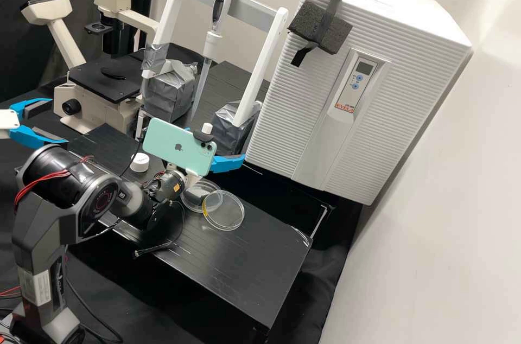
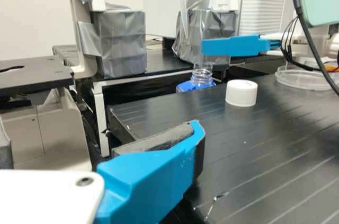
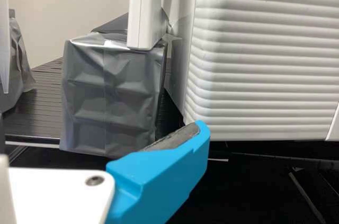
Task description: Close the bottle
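A small clear bottle (image 2: 202, 75) with blue contents stands open-necked beyond the bench's far edge in the left wrist view. Its white cap (image 1: 140, 162) (image 2: 241, 92) lies apart from it on the black bench (image 1: 244, 262). At the high view's left edge my left gripper (image 1: 57, 120) is open, well short of the cap, with one blue finger (image 2: 153, 171) low over the bench. My right arm carries a mint phone (image 1: 179, 146). One right blue finger (image 1: 228, 162) (image 2: 233, 45) hangs just above the bottle's neck. The right gripper is open and holds nothing.
Two clear petri dishes (image 1: 214, 204) lie mid-bench by the right arm's wrist. A microscope (image 1: 87, 83) stands at the back left. A pipette stand (image 1: 217, 13) rests on foil-wrapped blocks (image 1: 168, 86). A big white ribbed machine (image 1: 358, 78) stands to the right.
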`<state>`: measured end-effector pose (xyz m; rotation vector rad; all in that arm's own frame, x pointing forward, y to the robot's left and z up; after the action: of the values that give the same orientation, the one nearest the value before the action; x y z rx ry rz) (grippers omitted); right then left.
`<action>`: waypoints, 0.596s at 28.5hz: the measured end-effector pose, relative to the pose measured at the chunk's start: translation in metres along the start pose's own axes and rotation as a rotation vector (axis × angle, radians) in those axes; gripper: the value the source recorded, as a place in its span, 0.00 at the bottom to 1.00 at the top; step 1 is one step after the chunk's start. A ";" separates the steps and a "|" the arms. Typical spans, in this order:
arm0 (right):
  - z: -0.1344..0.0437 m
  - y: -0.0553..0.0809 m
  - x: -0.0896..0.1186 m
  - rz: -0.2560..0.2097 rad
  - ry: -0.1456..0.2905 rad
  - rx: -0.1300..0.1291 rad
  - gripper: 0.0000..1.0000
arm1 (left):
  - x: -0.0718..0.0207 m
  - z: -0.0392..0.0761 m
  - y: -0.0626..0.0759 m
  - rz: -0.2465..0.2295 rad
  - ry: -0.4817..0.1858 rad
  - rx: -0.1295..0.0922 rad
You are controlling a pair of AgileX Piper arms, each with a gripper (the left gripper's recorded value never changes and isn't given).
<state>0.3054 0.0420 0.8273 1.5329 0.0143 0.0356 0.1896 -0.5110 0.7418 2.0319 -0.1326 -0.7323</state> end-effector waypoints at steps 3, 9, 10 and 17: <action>0.000 0.000 0.000 0.000 0.000 0.000 1.00 | 0.0000 0.000 0.000 0.000 0.000 0.000; 0.000 0.000 0.000 0.000 0.000 0.000 1.00 | -0.0009 0.000 0.002 0.011 -0.001 0.002; 0.000 0.000 0.000 0.000 0.000 0.000 1.00 | -0.0009 0.000 0.002 0.011 -0.001 0.002; -0.004 0.003 -0.013 0.005 0.011 -0.002 1.00 | -0.0001 0.001 0.003 0.016 -0.001 0.001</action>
<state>0.2926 0.0454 0.8302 1.5313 0.0192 0.0474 0.1899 -0.5133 0.7443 2.0295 -0.1490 -0.7234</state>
